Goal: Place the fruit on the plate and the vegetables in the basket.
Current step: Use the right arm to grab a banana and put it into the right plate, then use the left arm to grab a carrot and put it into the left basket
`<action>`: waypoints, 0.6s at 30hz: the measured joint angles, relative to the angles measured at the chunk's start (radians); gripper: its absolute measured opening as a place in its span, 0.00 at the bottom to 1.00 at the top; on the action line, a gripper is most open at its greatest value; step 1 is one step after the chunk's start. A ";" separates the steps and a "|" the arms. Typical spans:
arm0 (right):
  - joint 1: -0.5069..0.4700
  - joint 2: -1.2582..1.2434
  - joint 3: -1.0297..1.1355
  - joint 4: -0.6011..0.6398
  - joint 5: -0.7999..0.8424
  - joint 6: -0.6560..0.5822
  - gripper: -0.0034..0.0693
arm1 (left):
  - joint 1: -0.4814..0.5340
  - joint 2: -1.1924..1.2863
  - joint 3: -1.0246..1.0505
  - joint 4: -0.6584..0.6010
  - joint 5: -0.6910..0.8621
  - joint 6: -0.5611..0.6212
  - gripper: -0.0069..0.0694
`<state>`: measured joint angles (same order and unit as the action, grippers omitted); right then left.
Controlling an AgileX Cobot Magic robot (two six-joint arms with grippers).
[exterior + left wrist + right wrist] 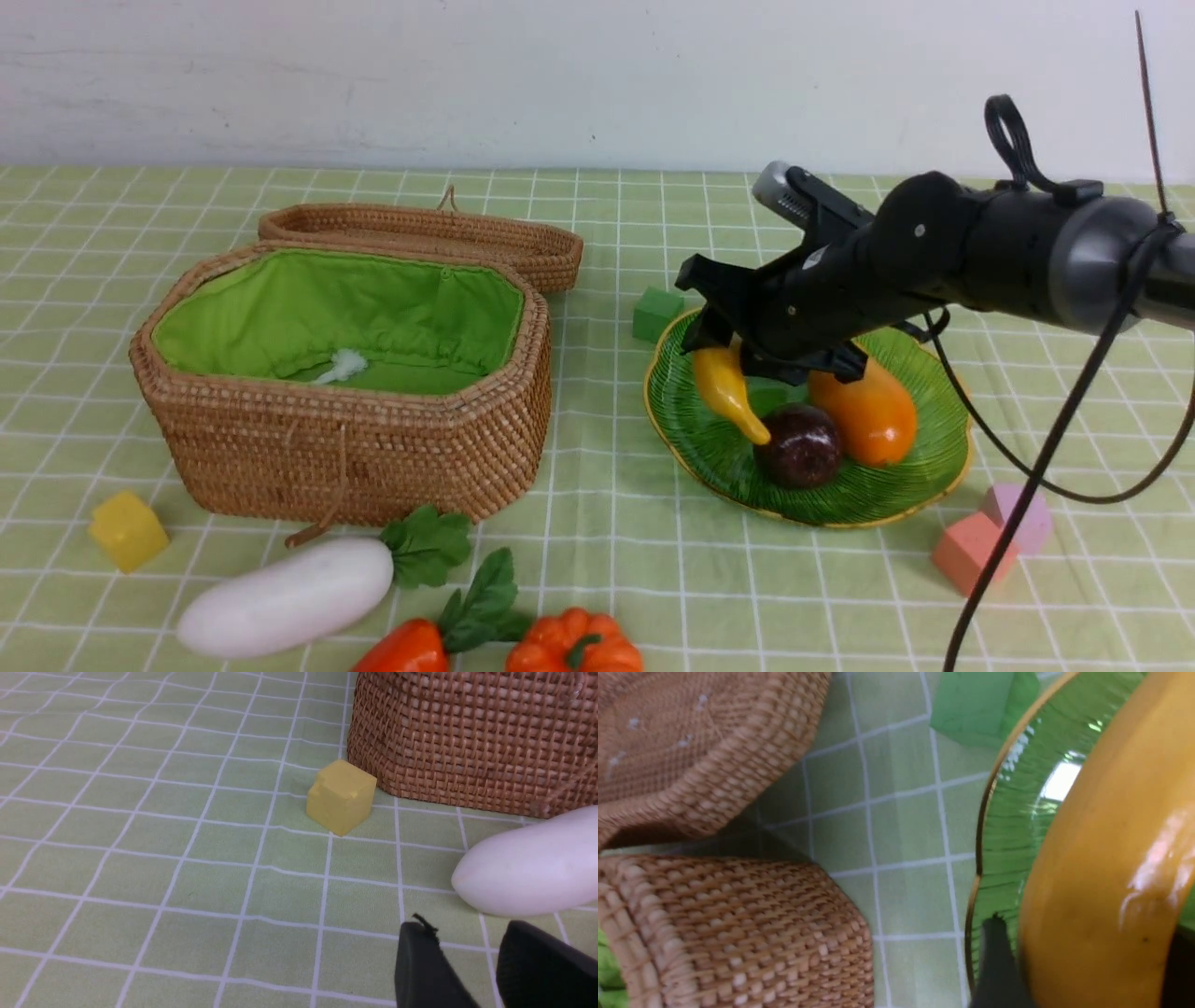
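The green plate (896,485) at the right holds the purple mangosteen (799,446), the orange-yellow mango (870,411) and the lower end of the yellow banana (731,397). My right gripper (738,359) is over the plate's far left side, its fingers (994,961) on both sides of the banana (1101,868) at its upper end. The open basket (355,448) stands at the left. The white radish (289,597), carrot (406,649) and pumpkin (574,644) lie in front of it. No green gourd shows. My left gripper (467,933) is open and empty just short of the radish's tip (528,877).
The basket's lid (429,238) lies behind it, and a white tuft (341,366) lies inside. Small cubes: yellow (128,529) left of the basket, green (656,313) behind the plate, pink (966,553) and lilac (1022,513) right of the plate. A black cable (1036,485) hangs from my right arm.
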<state>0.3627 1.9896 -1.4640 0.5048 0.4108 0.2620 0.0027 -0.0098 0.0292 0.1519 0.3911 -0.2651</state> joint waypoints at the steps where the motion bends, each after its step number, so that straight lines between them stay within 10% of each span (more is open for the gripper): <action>1: 0.000 0.000 0.000 0.003 -0.006 0.000 0.67 | 0.000 0.000 0.000 0.000 0.000 0.000 0.40; 8: 0.000 -0.040 0.000 -0.022 0.056 0.001 0.97 | 0.000 0.000 0.000 0.000 0.000 0.000 0.40; 18: -0.014 -0.377 0.000 -0.380 0.201 -0.017 0.69 | 0.000 0.000 0.000 0.000 0.000 0.000 0.40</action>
<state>0.3484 1.6131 -1.4640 0.1253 0.6116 0.2453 0.0027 -0.0098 0.0292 0.1519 0.3911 -0.2651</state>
